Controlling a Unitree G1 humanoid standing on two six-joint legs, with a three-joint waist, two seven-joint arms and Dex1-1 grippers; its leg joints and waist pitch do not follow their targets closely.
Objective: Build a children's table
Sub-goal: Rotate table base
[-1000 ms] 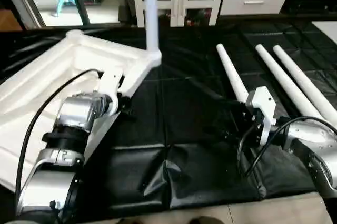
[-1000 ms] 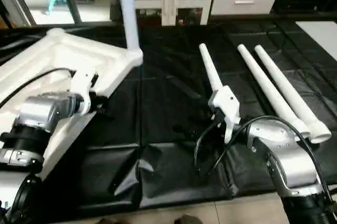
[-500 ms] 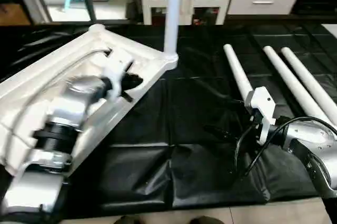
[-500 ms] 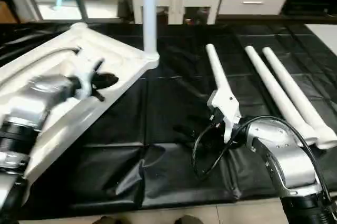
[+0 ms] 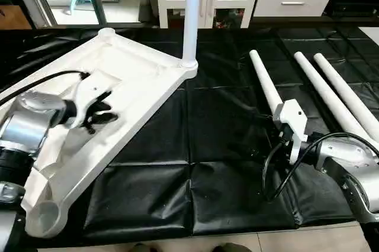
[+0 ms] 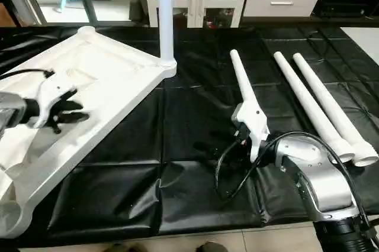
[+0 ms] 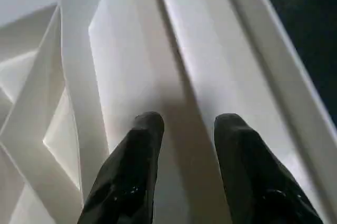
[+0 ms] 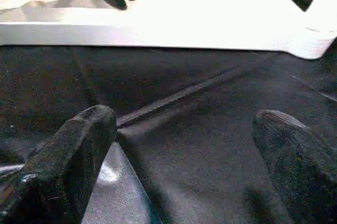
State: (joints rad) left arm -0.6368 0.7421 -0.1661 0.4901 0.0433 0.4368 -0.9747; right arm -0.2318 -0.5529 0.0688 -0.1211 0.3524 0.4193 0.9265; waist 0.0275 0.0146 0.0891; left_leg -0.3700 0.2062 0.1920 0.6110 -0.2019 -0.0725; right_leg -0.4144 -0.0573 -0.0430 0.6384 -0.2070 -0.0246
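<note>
Silver forearms with black cables, white wrist brackets, and black-fingered claws (image 5: pixel 98 112).

Black mat (image 5: pixel 195 193) on floor; upturned table top (image 5: pixel 136 80) and three loose legs (image 5: pixel 266 89) on it.

The upturned table top (image 5: pixel 139 80) lies on a black mat (image 5: pixel 177 163) with one leg (image 5: pixel 190 15) upright in its far corner socket — three loose legs (image 5: pixel 323 95) lie to the right. The left gripper (image 5: pixel 98 111) hovers over the top's underside, fingers apart.
</note>
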